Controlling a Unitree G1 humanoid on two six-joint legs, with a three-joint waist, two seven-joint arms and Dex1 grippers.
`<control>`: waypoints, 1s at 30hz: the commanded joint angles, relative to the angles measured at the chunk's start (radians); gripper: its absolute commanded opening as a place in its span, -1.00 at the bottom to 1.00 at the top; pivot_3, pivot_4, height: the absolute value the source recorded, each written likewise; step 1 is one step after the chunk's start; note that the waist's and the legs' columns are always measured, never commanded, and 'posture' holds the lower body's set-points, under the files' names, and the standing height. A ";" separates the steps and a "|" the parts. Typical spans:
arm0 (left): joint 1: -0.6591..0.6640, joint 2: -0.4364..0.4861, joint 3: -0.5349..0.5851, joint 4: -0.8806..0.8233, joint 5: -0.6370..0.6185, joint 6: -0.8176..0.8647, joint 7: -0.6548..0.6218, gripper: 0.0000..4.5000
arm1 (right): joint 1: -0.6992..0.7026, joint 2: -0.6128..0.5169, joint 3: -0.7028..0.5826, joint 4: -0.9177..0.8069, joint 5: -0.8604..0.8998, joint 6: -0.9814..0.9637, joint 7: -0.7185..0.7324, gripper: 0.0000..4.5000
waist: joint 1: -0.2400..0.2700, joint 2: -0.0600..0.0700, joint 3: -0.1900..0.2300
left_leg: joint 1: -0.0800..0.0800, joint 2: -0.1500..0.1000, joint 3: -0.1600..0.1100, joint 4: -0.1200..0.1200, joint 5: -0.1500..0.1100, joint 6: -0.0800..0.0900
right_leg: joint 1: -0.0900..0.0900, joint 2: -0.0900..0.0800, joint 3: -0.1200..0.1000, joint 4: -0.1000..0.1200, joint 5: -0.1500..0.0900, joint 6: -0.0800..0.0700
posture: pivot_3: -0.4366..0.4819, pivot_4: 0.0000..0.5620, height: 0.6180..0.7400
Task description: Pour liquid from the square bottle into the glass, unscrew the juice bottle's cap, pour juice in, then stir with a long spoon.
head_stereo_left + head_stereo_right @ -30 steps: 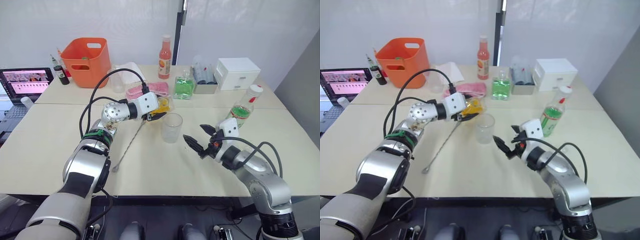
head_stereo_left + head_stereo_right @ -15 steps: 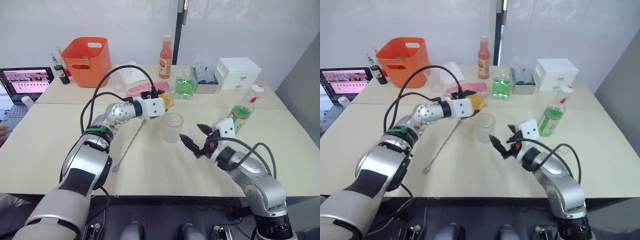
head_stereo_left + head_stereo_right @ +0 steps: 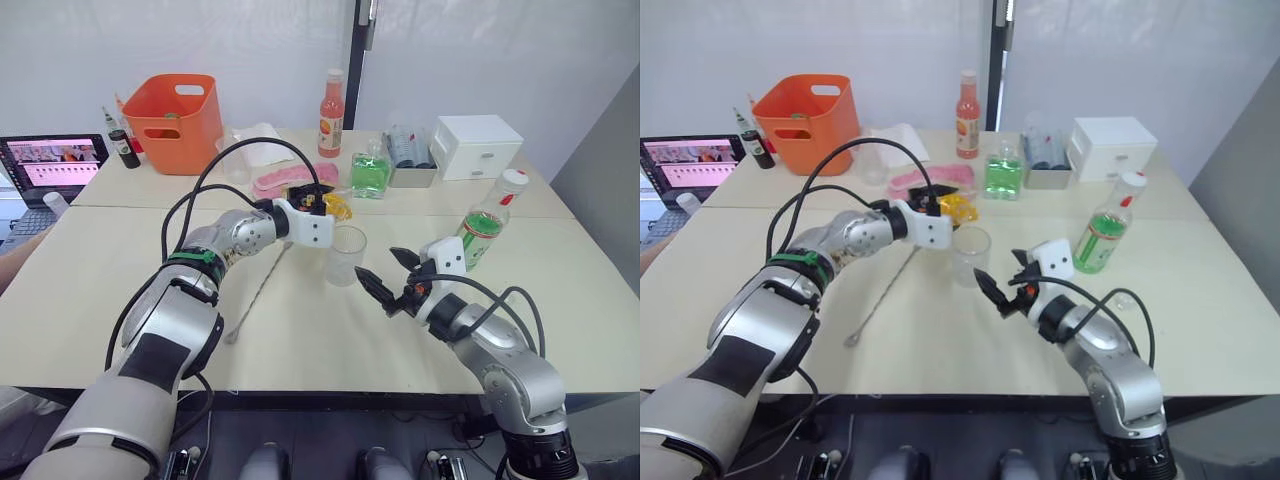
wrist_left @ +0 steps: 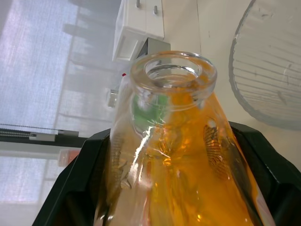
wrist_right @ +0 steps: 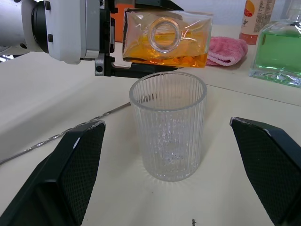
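a: left gripper (image 4: 176,197) has swung the square bottle (image 5: 165,40) over since a second ago. jaws pinching its sides, open neck now tipped just above the glass (image 5: 168,125) on the counter (image 3: 300,320). pour looks about to start.

b: right gripper (image 3: 385,282) jaws spread, waiting near the glass. can't tell if any liquid (image 4: 188,155) is flowing yet.

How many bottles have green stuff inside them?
2. The square glass bottle with green contents stands at the back by the grey holder, and the juice bottle stands near the right gripper. Others may be hidden in the orange bin.
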 commanded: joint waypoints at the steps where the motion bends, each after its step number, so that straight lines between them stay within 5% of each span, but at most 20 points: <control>1: -0.074 0.014 0.002 -0.042 0.008 -0.039 0.096 0.25 | -0.007 0.004 -0.006 -0.040 0.005 -0.009 -0.002 1.00 | 0.000 0.000 0.000 | 0.000 0.000 0.000 0.000 0.000 0.000 | 0.000 0.000 0.000 0.000 0.000 0.000 | -0.05 -0.47 0.59; 30: -0.114 0.028 -0.168 -0.038 0.226 -0.008 0.438 0.25 | -0.016 0.021 -0.012 -0.042 0.019 -0.002 -0.002 1.00 | 0.000 0.000 0.000 | 0.000 0.000 0.000 0.000 0.000 0.000 | 0.000 0.000 0.000 0.001 0.000 0.000 | -0.05 -0.47 0.59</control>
